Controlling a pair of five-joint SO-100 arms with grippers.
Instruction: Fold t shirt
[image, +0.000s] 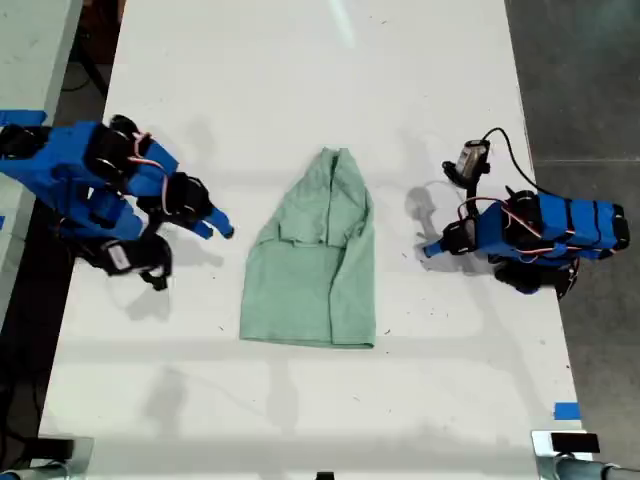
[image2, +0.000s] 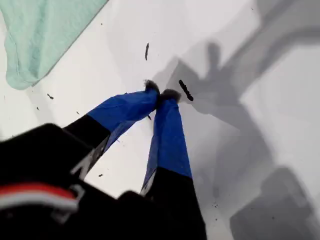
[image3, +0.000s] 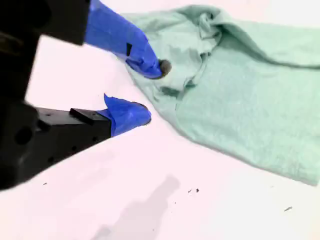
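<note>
In the exterior view a long white surface (image: 300, 90) fills most of the picture, with grey floor (image: 580, 80) beyond its edge on the exterior view's right and a small piece of blue tape (image: 566, 410) near that edge. The t shirt (image: 310, 265) lies flat and wrinkled in the middle of the surface, narrow at its far end and wide at its near hem. My first end effector (image: 430, 249) sits on the exterior view's right of the t shirt, apart from it, while my second end effector (image: 222, 229) points at the t shirt from the exterior view's left, just beside its edge. In the first wrist view the white surface (image2: 165, 30) carries dark specks and arm shadows; my first end effector (image2: 161, 94) has its blue-taped tips pressed together with nothing between them, and a rounded corner of the t shirt (image2: 40, 30) lies well beyond. In the second wrist view my second end effector (image3: 152, 91) stands with its jaws parted and empty; one tip overlaps the crumpled edge of the t shirt (image3: 250, 95), though contact cannot be told, and the other is over bare surface (image3: 150, 200).
</note>
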